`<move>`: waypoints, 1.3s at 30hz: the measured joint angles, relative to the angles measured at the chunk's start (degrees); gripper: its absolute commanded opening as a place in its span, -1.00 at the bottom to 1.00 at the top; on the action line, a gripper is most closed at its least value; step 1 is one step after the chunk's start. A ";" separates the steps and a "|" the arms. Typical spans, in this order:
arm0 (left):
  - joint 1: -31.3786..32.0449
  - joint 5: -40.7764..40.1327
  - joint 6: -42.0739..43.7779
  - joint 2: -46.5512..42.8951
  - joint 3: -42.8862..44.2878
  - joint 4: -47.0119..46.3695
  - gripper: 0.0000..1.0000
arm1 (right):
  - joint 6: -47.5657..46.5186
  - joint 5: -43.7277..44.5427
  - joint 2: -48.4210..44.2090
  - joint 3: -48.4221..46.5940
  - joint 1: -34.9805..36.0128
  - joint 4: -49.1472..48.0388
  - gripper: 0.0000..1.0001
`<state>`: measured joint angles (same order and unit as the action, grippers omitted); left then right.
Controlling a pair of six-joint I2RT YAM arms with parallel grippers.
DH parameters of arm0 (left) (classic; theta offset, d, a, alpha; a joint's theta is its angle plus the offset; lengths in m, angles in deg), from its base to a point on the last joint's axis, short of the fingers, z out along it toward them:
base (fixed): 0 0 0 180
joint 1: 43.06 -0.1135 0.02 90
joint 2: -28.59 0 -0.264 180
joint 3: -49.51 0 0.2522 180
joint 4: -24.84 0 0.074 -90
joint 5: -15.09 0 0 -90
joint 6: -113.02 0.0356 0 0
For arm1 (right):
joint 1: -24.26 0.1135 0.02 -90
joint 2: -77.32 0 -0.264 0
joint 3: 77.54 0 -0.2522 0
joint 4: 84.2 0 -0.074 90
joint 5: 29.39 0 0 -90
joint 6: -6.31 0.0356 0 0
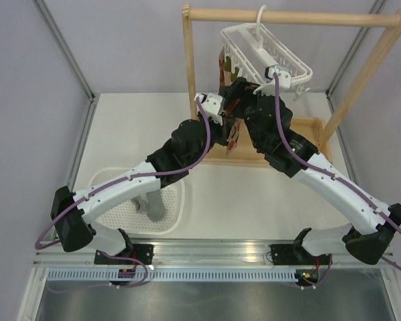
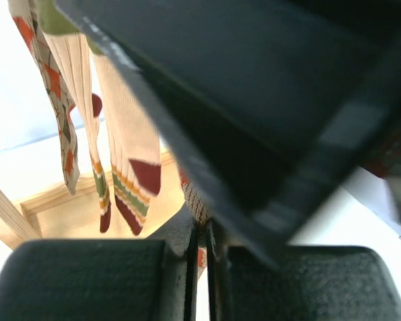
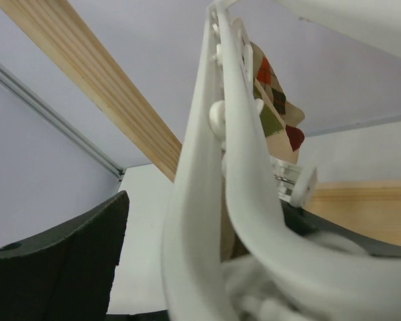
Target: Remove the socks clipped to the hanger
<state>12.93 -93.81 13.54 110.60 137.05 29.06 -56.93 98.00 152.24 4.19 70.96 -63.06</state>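
The white hanger hangs by its hook from the wooden rail. Patterned socks dangle from its clips. In the left wrist view two cream socks with striped toes and an argyle sock hang at the left. My left gripper is shut on the lower end of another patterned sock, just below the hanger. My right gripper is open around a white clip of the hanger. Its left finger stands apart from the clip. An argyle sock shows behind.
A wooden rack with a tray base stands at the back. A white perforated basket sits at the front left, with grey socks inside. Both arms cross close together under the hanger.
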 measured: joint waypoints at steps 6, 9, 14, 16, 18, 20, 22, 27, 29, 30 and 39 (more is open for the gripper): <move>0.00 0.35 -0.02 -0.09 -0.13 -0.02 -0.95 | -0.02 0.37 1.14 -0.07 -1.66 0.04 0.74; 0.00 1.05 -0.09 -0.11 -0.13 -0.04 -0.95 | -0.04 1.40 1.51 -0.70 -2.40 0.09 0.74; 0.00 1.44 -0.13 -0.11 -0.13 -0.02 -0.95 | -0.72 2.97 3.32 -4.35 -3.61 -0.09 0.74; 0.00 1.53 -0.17 -0.11 -0.15 -0.02 -0.95 | -1.01 3.43 4.17 -5.90 -3.85 -0.11 0.74; 0.00 1.60 -0.33 -0.11 -0.15 -0.02 -0.95 | -1.14 3.67 4.87 -6.88 -4.07 -0.24 0.72; 0.00 1.75 -0.55 -0.13 -0.35 -0.07 -0.95 | -1.20 3.96 5.66 -7.52 -4.20 -0.37 0.70; 0.00 2.12 -0.61 -0.17 -0.68 -0.07 -0.95 | -1.31 4.39 6.40 -7.78 -4.31 -0.50 0.68; 0.00 2.49 -0.85 -0.28 -1.05 -0.09 -0.95 | -1.46 5.22 7.89 -7.85 -4.39 -0.48 0.44; 0.00 2.49 -0.98 -0.44 -1.05 -0.13 -0.95 | -1.57 5.25 8.22 -7.89 -4.44 -0.50 0.26; 0.00 2.49 -1.01 -0.55 -1.05 -0.22 -0.95 | -1.62 5.40 8.31 -7.91 -4.44 -0.52 0.19; 0.00 2.51 -1.16 -1.20 -1.18 -0.92 -0.95 | -1.53 5.42 8.28 -7.93 -4.42 -1.55 -0.81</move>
<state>12.93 -91.30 12.38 109.40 135.87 28.14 -58.46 103.42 160.52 -3.75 66.55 -64.61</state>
